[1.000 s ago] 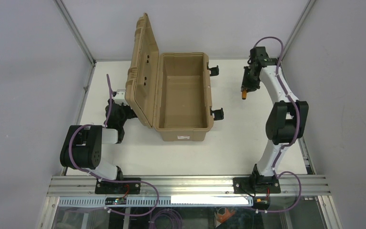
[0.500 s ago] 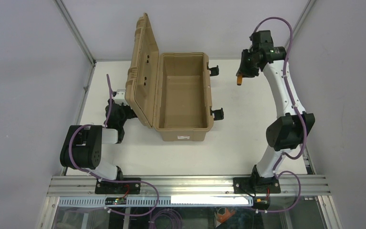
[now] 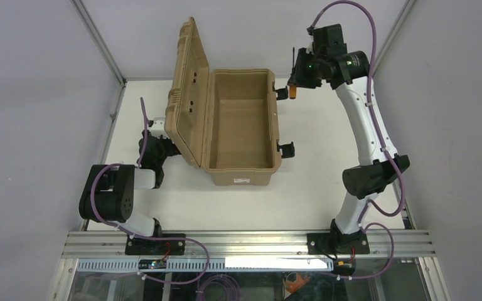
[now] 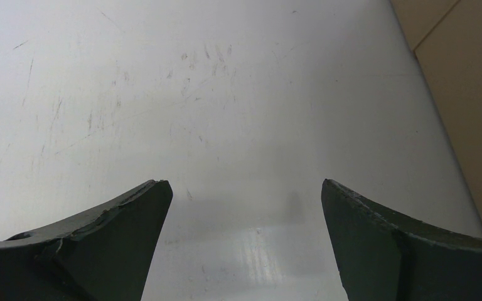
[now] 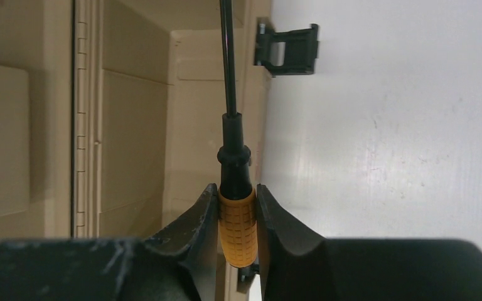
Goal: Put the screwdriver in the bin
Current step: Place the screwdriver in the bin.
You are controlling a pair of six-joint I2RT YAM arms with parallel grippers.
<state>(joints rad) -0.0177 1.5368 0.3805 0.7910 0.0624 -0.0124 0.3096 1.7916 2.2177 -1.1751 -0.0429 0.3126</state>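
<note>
The bin [image 3: 270, 125] is a tan hard case standing open mid-table, its ribbed lid [image 3: 187, 94] up on the left. My right gripper [image 3: 294, 83] is shut on the screwdriver [image 3: 293, 89] by its orange handle [image 5: 236, 229], held in the air above the bin's far right corner. The thin black shaft [image 5: 227, 56] points away toward the far side, just right of the bin. My left gripper [image 4: 243, 188] is open and empty, low over the white table, left of the bin behind the lid.
Two black latches [image 3: 281, 93] [image 3: 286, 150] hang open on the bin's right side; one shows in the right wrist view [image 5: 287, 49]. A white label [image 3: 242, 180] is on the bin's near end. White table [image 3: 326, 182] lies right of the bin.
My right arm has risen and swung left toward the bin's far right corner, carrying the screwdriver. The left arm has not moved.
</note>
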